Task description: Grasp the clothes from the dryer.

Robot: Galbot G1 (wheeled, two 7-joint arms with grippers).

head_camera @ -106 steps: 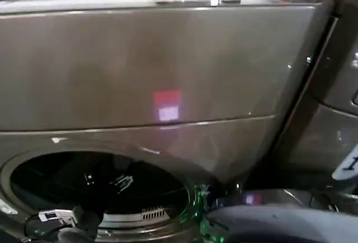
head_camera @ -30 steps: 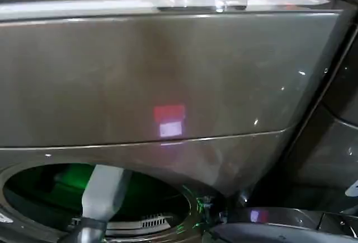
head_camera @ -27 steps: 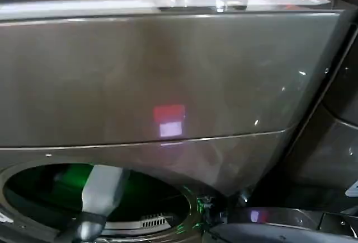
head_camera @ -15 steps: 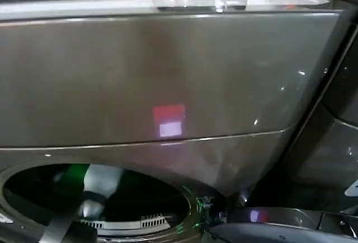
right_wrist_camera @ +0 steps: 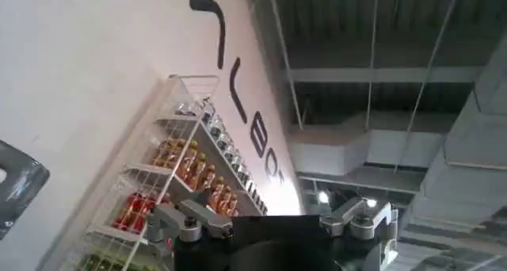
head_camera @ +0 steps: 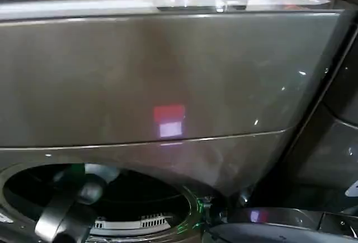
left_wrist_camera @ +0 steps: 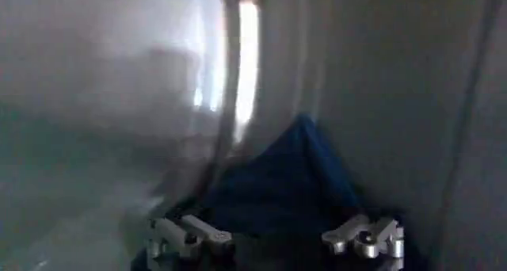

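We look down at the dryer [head_camera: 168,75], a broad bronze-brown machine with a red-and-white sticker [head_camera: 169,121] on its front and a round port [head_camera: 95,198] low on our left. Our left arm [head_camera: 64,218] reaches into that dark port. Half a second ago a pale grey arm segment stood tall and plain in the opening; now it has sunk lower and deeper into the drum, so we judge the reach toward the clothes to be advancing. In the left wrist view, the left gripper [left_wrist_camera: 277,239] has its fingers spread wide apart, and a dark navy garment [left_wrist_camera: 285,181] rises in a rumpled peak just beyond and between them, lying against the drum wall [left_wrist_camera: 95,82]. We cannot tell whether the fingertips touch the cloth yet; nothing is clamped. The garment looks soft and heaped, so a closing pinch on the peak should gather a fold. We judge the grasp itself as not yet made, with closing the fingers the likely next need. The right gripper [right_wrist_camera: 273,221] is idle, pointed up toward a ceiling and a wire shelf [right_wrist_camera: 182,185] of bottles, its fingers open and holding nothing.
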